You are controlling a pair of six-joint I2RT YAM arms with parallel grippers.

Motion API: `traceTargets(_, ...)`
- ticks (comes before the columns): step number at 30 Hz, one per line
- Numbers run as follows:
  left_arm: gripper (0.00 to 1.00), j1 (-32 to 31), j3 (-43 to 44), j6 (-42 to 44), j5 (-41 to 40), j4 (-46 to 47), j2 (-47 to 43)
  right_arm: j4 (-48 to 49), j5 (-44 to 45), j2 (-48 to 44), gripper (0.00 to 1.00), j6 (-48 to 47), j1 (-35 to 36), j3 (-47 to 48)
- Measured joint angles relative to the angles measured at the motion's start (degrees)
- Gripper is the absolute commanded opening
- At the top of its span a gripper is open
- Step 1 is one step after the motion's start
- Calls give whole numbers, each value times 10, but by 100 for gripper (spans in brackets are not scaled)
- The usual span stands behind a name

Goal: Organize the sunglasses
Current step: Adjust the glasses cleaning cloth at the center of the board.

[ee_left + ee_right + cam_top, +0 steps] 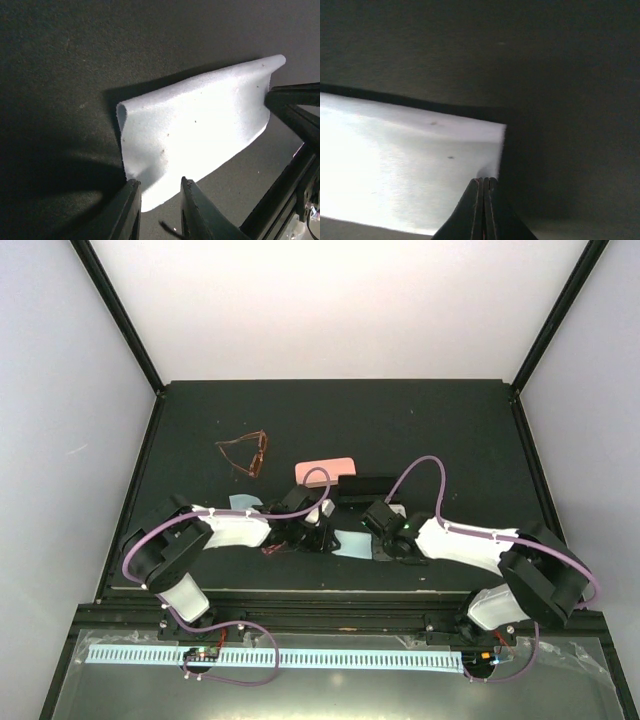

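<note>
**Listing the table: cloth in hand, both pairs uncased**

Item 1, nearest. Right gripper [483, 181]: jaws pressed together on the corner edge of a light blue cloth [200, 130], which hangs curled and lifted off the table [420, 430].

Item 2. Left gripper [160, 187]: jaws a little apart, with the near corner of the same cloth in the gap. No clamp shows.

Item 3. Red-pink sunglasses [272, 549]: on the table just beside the left gripper, on its near left side. They are largely hidden by the arm, so it cannot be told whether they are folded.

Item 4. Second light blue cloth [243, 502]: flat, left of the left gripper and a little farther back.

Item 5. Pink case [325, 472] and black case [368, 484]: side by side at mid-table, beyond both grippers. It cannot be told whether they are open or closed.

Item 6, farthest. Brownish-amber sunglasses [245, 454]: far left, well apart from the cases, arms seemingly unfolded.

Status, as a judgement: early. Neither pair is seen in or on a case, and neither is held. The work in hand looks like readying a cloth. Both pairs remain to be folded and put away.
</note>
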Motion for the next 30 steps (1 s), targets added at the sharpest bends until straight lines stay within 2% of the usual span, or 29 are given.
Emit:
traceTargets(3, 26, 0, 5, 3, -3, -10, 0, -38, 32, 1, 9, -1, 0, 9)
traceTargets(7, 27, -1, 7, 11, 7, -10, -9, -45, 37, -5, 9, -10, 0, 20)
traceTargets(14, 21, -6, 41, 23, 17, -5, -20, -9, 15, -16, 9, -19, 0, 26)
traceTargets(19, 19, -6, 68, 26, 6, -2, 19, 37, -6, 10, 9, -25, -3, 26)
traceTargets(26, 19, -6, 74, 26, -27, -16, 60, 54, 6, 44, 9, -26, -7, 25)
traceTargets(30, 20, -7, 82, 26, -52, -32, 59, 37, 46, 43, 13, -8, -15, 24)
